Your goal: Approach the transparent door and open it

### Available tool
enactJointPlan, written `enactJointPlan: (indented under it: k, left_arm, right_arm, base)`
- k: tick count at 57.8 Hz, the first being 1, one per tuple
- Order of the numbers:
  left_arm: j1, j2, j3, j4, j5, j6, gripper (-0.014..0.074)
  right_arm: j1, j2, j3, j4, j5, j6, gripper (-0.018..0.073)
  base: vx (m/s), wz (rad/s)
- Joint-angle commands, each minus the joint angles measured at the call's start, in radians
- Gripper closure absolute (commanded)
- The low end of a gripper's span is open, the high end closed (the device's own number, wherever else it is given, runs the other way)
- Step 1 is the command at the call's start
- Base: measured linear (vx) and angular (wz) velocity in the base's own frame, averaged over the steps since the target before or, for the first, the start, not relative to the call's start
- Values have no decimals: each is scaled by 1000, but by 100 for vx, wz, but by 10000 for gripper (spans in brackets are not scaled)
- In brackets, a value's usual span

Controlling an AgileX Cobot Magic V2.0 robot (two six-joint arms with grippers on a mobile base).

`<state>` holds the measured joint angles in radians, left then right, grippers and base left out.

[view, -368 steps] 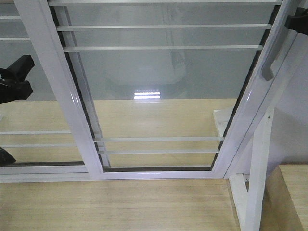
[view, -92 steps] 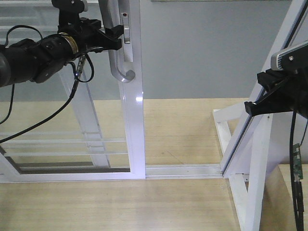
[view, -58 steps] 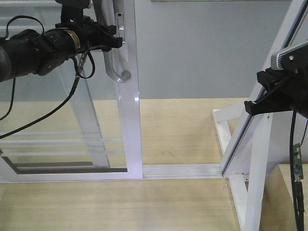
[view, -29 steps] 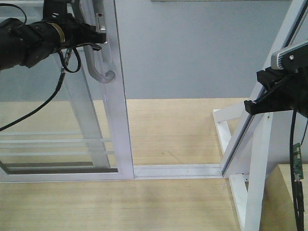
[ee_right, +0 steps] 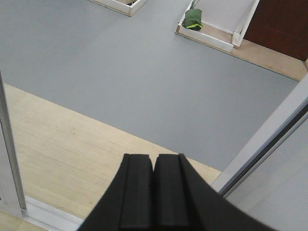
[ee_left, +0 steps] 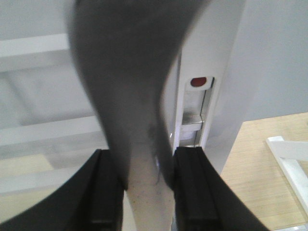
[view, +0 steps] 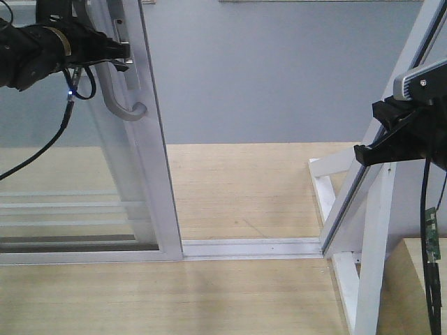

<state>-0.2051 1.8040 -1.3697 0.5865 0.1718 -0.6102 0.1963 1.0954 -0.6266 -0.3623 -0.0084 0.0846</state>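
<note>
The transparent door [view: 150, 174], clear glass in a glossy white frame, stands slid to the left, with an open gap to its right. Its grey curved pull handle [view: 119, 98] hangs beside the lock plate [view: 123, 38]. My left gripper [view: 115, 50] is shut on the handle below its top. In the left wrist view the two black fingers [ee_left: 108, 192] clamp the grey handle [ee_left: 139, 110], with the lock plate [ee_left: 195, 113] and its red mark behind. My right gripper [view: 370, 150] is shut and empty by the slanted white outer post [view: 363, 174]; its fingers [ee_right: 154, 192] touch.
A white floor track [view: 251, 246] runs from the door to the slanted post. A white support frame [view: 349, 265] stands at the right on the wooden floor. Grey floor lies beyond. White trays and a green item [ee_right: 193, 19] lie far off.
The door has slid steadily to the left with my left gripper on its handle, widening the gap. The right arm has not moved over the last 1.6 s.
</note>
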Motion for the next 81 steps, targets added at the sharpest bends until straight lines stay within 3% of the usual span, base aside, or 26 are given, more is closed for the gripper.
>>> enactJointPlan:
  k: [1, 10, 24, 42, 50, 54, 60, 66, 70, 73, 81]
  left_arm:
    - [16, -95, -14, 5, 131, 5, 596]
    - [14, -150, 19, 5, 157, 54, 596]
    - [5, -347, 257, -4, 79, 86, 596]
    - [4, -802, 630, -5, 22, 87, 596]
    - [4, -1041, 760, -55, 25, 92, 596]
    - [4, -1164, 814, -98, 44, 125, 596]
    - [4, -1336, 874, -224, 129, 211, 596]
    - [4, -1489, 908, -405, 272, 376, 596]
    - [4, -1565, 922, -528, 363, 513, 596]
    - [4, -1610, 933, -594, 400, 569, 596]
    - [5, -1665, 963, -631, 418, 584, 596]
  right_arm:
    - [-6, -23, -27, -5, -78, -5, 564]
    - [-6, -23, -27, -2, -78, -5, 564]
    - [-6, -37, -27, 5, -45, 21, 564]
    - [-5, -270, -27, 54, 206, 45, 564]
    - [-4, -454, -27, 99, 293, 26, 564]
    - [-4, -545, -27, 143, 347, -15, 564]
    - [-4, -674, -27, 238, 452, -107, 564]
    - [-4, -794, 0, 333, 543, -209, 563]
    - [-5, -860, 40, 362, 568, -225, 563]
    - [-5, -904, 80, 362, 568, -219, 563]
    - [-5, -960, 150, 362, 543, -217, 563]
  base:
    - [0, 0]
    - [0, 0]
    - [0, 0]
    - [0, 0]
    - [0, 0]
    - [0, 0]
    - [0, 0]
    - [0, 0]
    - [0, 0]
    - [0, 0]
    - [0, 0]
